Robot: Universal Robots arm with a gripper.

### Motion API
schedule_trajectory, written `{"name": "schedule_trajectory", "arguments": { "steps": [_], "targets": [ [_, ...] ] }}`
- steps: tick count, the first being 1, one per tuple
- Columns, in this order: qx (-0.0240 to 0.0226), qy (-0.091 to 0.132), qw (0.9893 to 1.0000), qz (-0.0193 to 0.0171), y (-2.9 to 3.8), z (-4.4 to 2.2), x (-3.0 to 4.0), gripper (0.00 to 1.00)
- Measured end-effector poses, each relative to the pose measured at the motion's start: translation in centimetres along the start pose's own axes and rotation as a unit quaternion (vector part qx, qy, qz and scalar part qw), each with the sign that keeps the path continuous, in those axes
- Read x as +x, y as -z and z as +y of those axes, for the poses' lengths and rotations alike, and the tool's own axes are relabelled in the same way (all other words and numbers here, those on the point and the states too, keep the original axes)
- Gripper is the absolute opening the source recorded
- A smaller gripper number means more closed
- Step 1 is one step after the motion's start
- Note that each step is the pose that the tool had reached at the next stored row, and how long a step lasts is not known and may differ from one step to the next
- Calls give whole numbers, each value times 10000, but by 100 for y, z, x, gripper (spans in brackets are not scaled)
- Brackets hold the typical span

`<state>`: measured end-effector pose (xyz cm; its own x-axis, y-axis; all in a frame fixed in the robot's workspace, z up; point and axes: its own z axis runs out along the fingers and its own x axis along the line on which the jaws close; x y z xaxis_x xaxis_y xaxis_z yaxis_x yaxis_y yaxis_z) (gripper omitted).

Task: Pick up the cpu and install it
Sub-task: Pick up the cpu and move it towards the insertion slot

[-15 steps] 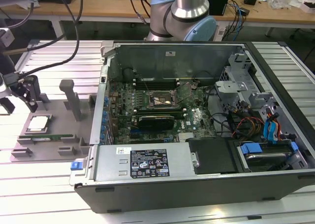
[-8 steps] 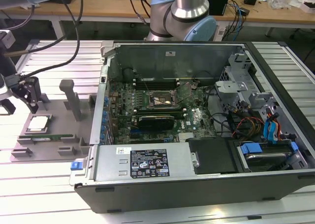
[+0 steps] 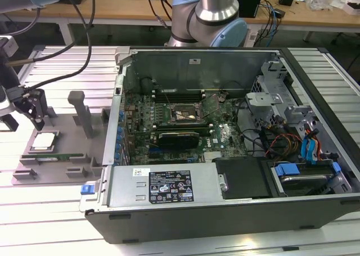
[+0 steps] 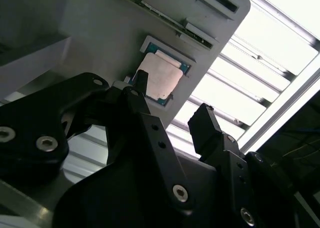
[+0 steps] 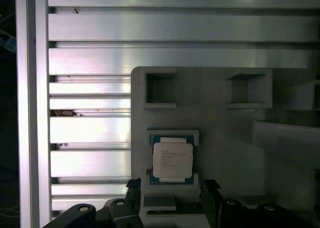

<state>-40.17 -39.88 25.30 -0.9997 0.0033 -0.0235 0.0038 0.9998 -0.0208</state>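
Gripper [image 3: 38, 122] hangs over the grey tray [image 3: 70, 133] at the exterior view's left, well apart from the open computer case [image 3: 169, 194].

Fingers released: two black fingers [image 4: 141, 82] stand spread with a clear gap between them and nothing in it.

The cpu [image 3: 44, 141] lies flat in its square recess in the tray, silver top up. In both wrist views the cpu [image 5: 172, 160] lies just beyond the fingertips, lined up with the gap. Neither fingertip touches the tray.

A long green memory stick [image 3: 53, 156] lies in the tray just beside the cpu. A grey post [image 3: 81, 112] stands upright further along the tray.

The tray rests on a slotted aluminium tabletop [image 5: 90, 133].

Inside the case, the motherboard [image 3: 169, 126] lies exposed, with its socket [image 3: 183, 115] near the middle.
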Motion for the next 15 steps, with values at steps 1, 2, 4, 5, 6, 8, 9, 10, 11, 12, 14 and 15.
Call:
{"name": "schedule_trajectory", "arguments": {
  "steps": [1, 2, 4, 5, 6, 8, 9, 10, 11, 12, 14, 15],
  "targets": [
    [0, 0, 10000, 0, -9, 0, 0, 60],
    [0, 0, 10000, 0, -14, 0, 0, 60],
    [0, 0, 10000, 0, -21, 0, 0, 60],
    [0, 0, 10000, 0, -26, 0, 0, 60],
    [0, 0, 10000, 0, -30, 1, 1, 60],
    [0, 0, 10000, 0, -52, 1, 1, 60],
    [0, -4, 10000, 0, -57, 1, 1, 60],
    [0, -17, 10000, 0, -62, 1, 1, 60],
    [2, -65, 10000, 1, -73, 1, 1, 60],
    [3, -101, 9999, 2, -87, 2, 2, 60],
    [3, -102, 9999, 2, -109, 2, 2, 60],
    [3, -103, 9999, 2, -131, 3, 2, 60]
  ]
}}
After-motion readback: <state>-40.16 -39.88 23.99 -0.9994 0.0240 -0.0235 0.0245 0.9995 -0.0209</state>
